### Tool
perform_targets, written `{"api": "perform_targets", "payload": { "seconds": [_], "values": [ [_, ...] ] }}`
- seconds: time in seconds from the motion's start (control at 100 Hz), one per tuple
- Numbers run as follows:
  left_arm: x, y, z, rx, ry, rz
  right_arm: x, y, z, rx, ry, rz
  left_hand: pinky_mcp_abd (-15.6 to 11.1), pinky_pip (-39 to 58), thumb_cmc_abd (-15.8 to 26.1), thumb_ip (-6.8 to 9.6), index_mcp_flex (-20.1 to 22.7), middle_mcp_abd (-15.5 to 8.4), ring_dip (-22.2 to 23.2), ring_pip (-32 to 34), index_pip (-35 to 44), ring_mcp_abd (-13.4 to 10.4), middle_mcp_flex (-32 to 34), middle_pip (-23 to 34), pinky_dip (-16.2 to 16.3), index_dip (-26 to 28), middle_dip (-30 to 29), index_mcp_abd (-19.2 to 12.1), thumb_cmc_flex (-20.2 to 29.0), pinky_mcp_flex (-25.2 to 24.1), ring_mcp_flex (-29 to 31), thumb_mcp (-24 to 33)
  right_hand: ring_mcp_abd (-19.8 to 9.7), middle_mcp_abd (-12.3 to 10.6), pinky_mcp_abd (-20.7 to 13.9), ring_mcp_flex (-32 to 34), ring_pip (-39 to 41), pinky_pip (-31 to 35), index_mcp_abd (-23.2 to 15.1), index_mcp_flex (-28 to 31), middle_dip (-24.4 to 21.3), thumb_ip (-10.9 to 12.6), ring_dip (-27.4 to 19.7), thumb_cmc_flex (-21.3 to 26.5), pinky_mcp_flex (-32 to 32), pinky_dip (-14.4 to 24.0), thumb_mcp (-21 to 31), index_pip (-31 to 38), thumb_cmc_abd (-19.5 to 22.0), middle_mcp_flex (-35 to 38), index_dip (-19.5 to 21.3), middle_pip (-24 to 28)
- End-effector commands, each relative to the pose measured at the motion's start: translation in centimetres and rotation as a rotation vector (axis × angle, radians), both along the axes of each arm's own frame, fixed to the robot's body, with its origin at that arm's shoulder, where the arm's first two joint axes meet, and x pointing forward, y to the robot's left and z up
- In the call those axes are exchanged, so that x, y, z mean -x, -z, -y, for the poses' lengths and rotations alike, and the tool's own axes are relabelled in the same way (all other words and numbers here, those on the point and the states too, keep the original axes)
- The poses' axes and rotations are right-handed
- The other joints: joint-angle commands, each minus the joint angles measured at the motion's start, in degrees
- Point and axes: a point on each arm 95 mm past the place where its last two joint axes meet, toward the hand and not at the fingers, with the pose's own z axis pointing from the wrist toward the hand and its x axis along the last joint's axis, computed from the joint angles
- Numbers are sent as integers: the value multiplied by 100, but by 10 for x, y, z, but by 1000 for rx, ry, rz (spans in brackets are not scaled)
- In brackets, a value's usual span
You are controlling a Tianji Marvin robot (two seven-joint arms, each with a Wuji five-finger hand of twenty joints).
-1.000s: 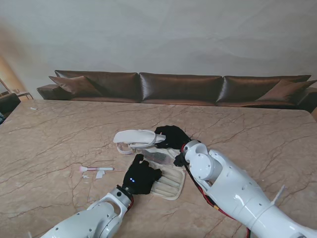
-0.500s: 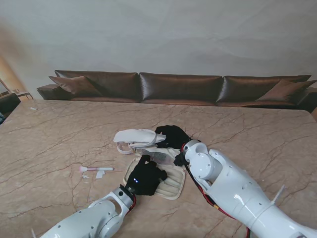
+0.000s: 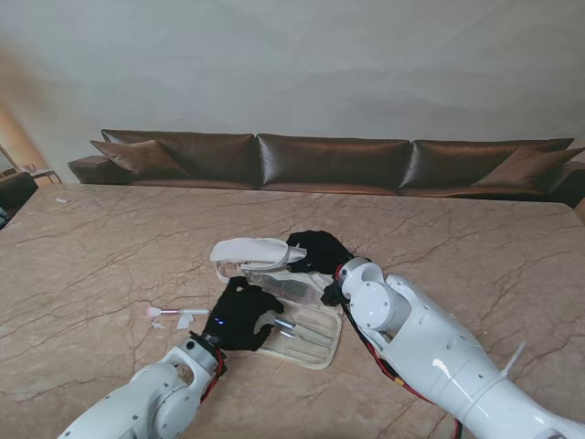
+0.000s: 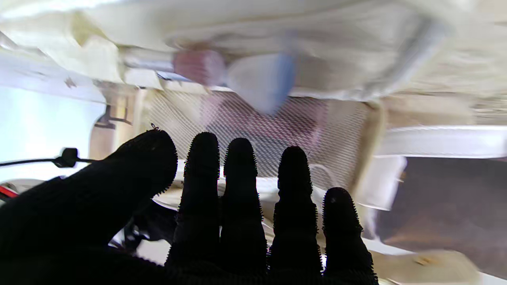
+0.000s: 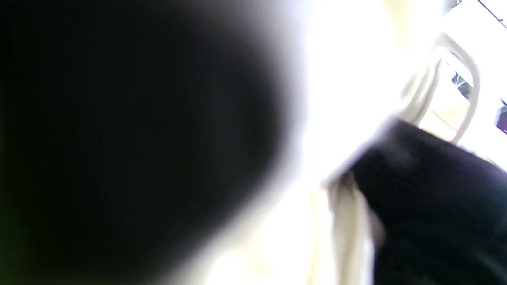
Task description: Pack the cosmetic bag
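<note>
Cream fabric, the one cosmetics bag (image 3: 288, 306) lies open mid-desk, well in from every edge. The left hand (image 3: 239, 315) has slid off its slotted panel toward the left edge, fingers spread and empty, baring two brushes (image 3: 291, 326) already slotted. The right hand (image 3: 315, 251) grips the lid flap (image 3: 251, 251). One pink-tipped brush (image 3: 178, 312) waits unpacked.

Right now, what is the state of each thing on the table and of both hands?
Cream fabric cosmetics bag: lying open, lid flap raised.
Pink-tipped makeup brush: lying flat outside the bag, to its left.
Left hand: open, fingers over the bag.
Right hand: shut on the bag's lid flap.
</note>
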Motion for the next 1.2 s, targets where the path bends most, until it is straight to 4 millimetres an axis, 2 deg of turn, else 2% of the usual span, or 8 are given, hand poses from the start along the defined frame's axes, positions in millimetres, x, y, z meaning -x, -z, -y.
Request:
{"api": "perform_targets", "payload": {
  "seconds": [0.0, 0.15, 0.46, 0.64, 0.71, 0.83, 0.95, 1.19],
  "values": [
    [6, -3, -8, -1, -27, -15, 6, 6, -3, -4, -7, -15, 38, -77, -342, -16, -77, 3, -97, -21, -148, 39, -228, 28, -2, -6, 22, 107, -196, -129, -183, -89, -258, -196, -53, 498, 368, 328, -800, 206, -4, 71, 67, 424, 253, 8, 317, 500, 324, 257, -64, 119],
    [6, -11, -38, -3, -147, -52, 5, 7, 0, -5, 0, -5, 117, -10, -787, -150, -20, -25, -165, -101, -89, 97, -199, 54, 140, 38, 80, 79, -242, -148, -256, -147, -253, -195, -52, 503, 372, 335, -800, 212, -4, 70, 68, 421, 254, 10, 315, 495, 323, 259, -68, 120],
    [-10, -19, -110, -43, -397, -7, 3, 8, 5, -20, 12, 8, 128, -240, -1055, -243, -184, -72, -292, -284, -216, 104, -580, -21, 144, 6, 145, -11, -111, -146, -604, -42, -252, -189, -53, 501, 374, 341, -791, 208, -9, 69, 67, 422, 259, 12, 307, 486, 336, 259, -69, 114],
    [-22, -9, -146, -40, -530, -66, 2, 9, 6, -31, 7, 15, 268, -621, -1230, -292, -302, -17, -488, -471, -255, 153, -854, -73, -15, 0, 160, -98, 30, -151, -854, 33, -247, -187, -54, 498, 374, 344, -791, 210, -8, 72, 67, 427, 259, 13, 300, 484, 338, 259, -64, 113],
    [-28, -1, -156, -51, -570, -77, 2, 10, 7, -32, 3, 13, 239, -823, -1283, -300, -365, -18, -540, -536, -254, 160, -1007, -78, -64, 5, 173, -273, 76, -165, -1074, 68, -251, -186, -59, 499, 375, 345, -783, 210, -8, 73, 67, 427, 261, 13, 299, 484, 338, 260, -61, 112],
    [-35, 11, -167, -60, -616, -88, 2, 12, 7, -38, 2, 7, 145, -1388, -1269, -311, -464, 6, -638, -610, -108, 159, -1377, -53, -116, 84, 285, -569, 165, -154, -1572, 83, -240, -179, -59, 500, 378, 346, -779, 211, -6, 75, 68, 433, 260, 12, 299, 483, 337, 261, -60, 112],
    [-37, 21, -171, -62, -634, -101, 2, 12, 7, -40, 2, 5, 74, -1869, -1263, -309, -521, 22, -685, -628, 27, 170, -1654, -77, -28, 153, 359, -685, 212, -188, -1853, 86, -241, -179, -57, 499, 380, 347, -785, 205, -7, 75, 68, 433, 260, 12, 300, 472, 336, 258, -65, 108],
    [-35, 33, -169, -64, -610, -113, 3, 13, 7, -37, 4, -1, 68, -2197, -1287, -313, -471, 9, -702, -588, 254, 172, -1725, -85, 397, 277, 393, -773, 154, -214, -1901, 105, -246, -179, -54, 502, 383, 349, -788, 209, -2, 75, 69, 434, 259, 12, 304, 473, 333, 261, -59, 111]
  ]
}}
